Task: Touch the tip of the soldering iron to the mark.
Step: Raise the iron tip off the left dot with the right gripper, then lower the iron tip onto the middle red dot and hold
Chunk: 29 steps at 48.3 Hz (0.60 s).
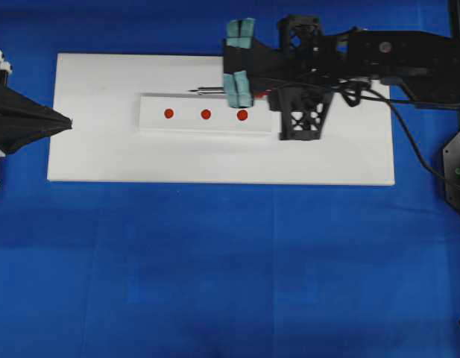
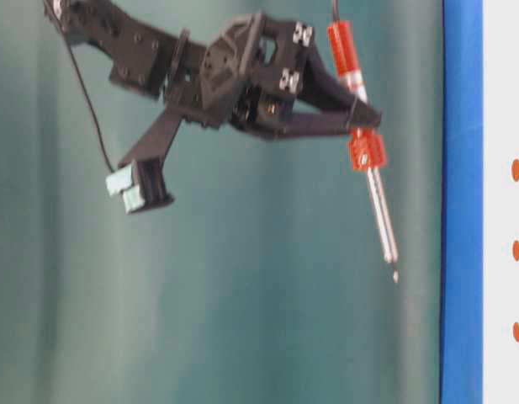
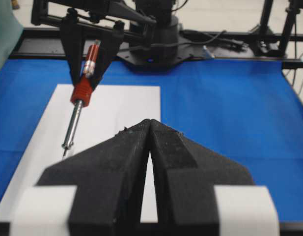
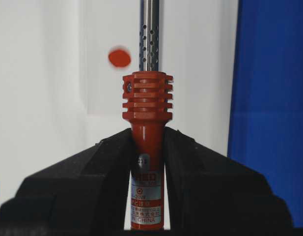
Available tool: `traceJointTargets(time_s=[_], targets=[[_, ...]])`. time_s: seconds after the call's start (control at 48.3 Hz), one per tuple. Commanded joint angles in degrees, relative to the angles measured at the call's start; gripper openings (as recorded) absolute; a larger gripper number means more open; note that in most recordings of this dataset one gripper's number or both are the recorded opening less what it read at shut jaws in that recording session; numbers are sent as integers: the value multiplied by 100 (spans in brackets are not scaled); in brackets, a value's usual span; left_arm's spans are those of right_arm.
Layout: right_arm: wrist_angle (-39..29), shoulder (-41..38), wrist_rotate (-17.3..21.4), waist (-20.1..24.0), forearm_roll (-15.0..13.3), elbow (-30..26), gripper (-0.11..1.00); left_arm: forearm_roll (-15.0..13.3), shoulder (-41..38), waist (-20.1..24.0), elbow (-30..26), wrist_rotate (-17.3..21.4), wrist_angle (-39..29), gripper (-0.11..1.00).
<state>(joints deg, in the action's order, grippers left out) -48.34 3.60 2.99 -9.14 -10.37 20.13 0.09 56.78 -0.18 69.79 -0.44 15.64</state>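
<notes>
The white board (image 1: 103,160) fills the middle of the overhead view on the blue cloth (image 1: 215,283), and on it lies a narrower white strip (image 1: 186,125) with three red marks in a row. The right arm reaches in from the upper right of that view, its gripper (image 4: 147,147) clamped on the orange-red handle of the soldering iron (image 4: 147,98). In the table-level view the iron hangs tilted, tip clear of the board, so contact is not yet made.

To finish well, I judge the arm should lower slowly along the shaft's own line and correct sideways first: in the right wrist view the nearest mark (image 4: 120,57) sits just left of the shaft, not under it. The tip (image 1: 192,91) is small and blurred, so the last approach wants care and a light touch.

The left gripper (image 3: 150,147) rests at the left edge of the overhead view, jaws together and empty, well apart from the marks.
</notes>
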Motion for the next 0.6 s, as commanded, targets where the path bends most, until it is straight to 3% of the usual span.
traceJointTargets(time_s=[0.0,0.58], targets=[[-62,299,9,0,-18,79,6,9,-26,9,-70,-9,26,2],[-114,378,18,0,0,281,6,9,-26,9,-70,0,26,2]])
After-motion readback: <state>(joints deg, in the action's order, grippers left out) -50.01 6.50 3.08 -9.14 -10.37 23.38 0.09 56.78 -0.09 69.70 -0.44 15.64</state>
